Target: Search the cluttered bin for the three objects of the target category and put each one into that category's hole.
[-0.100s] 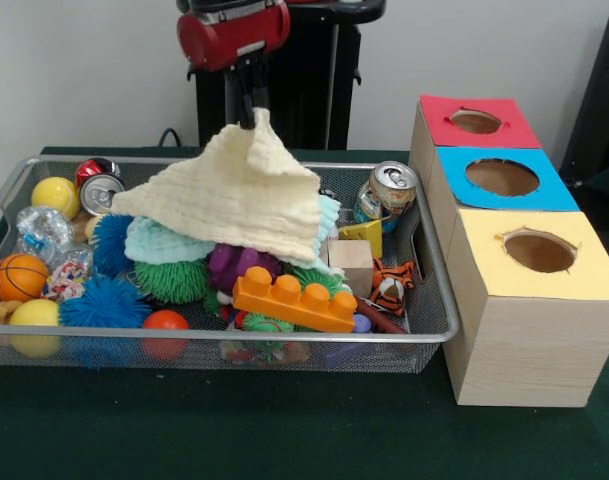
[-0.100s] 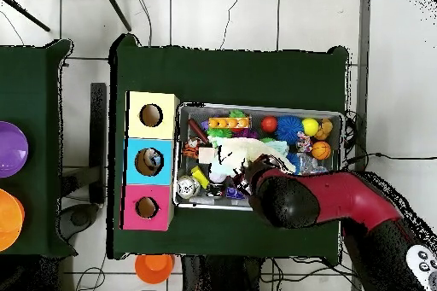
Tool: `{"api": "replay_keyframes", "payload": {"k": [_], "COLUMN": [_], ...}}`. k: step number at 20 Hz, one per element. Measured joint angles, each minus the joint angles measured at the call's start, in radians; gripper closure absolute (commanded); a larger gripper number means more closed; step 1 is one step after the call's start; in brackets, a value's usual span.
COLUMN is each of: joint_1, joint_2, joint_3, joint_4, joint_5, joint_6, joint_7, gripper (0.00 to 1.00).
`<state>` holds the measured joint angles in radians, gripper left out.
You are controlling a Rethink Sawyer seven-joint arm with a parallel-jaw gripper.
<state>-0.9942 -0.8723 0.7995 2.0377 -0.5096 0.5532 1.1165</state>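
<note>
Hand [image 1: 252, 108] clamped on pale yellow ribbed cloth [image 1: 234, 190], draped tent-like over bin [image 1: 424, 262] clutter.

Lifted cloth [image 1: 234, 190] screens bin [image 1: 424, 300] centre (holes unobstructed).

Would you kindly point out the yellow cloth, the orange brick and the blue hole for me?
yellow cloth [image 1: 239, 195], front view, middle of its draped face.
orange brick [image 1: 294, 302], front view, its long side.
blue hole [image 1: 502, 177], front view, its dark opening.
</note>
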Motion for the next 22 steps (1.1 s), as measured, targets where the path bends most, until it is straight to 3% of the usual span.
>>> {"api": "replay_keyframes", "payload": {"k": [22], "joint_1": [-0.028], "joint_2": [0.016], "joint_3": [-0.023], "joint_4": [-0.012], "joint_5": [-0.026], "joint_6": [0.000], "joint_7": [0.000], "gripper": [0.00]}}
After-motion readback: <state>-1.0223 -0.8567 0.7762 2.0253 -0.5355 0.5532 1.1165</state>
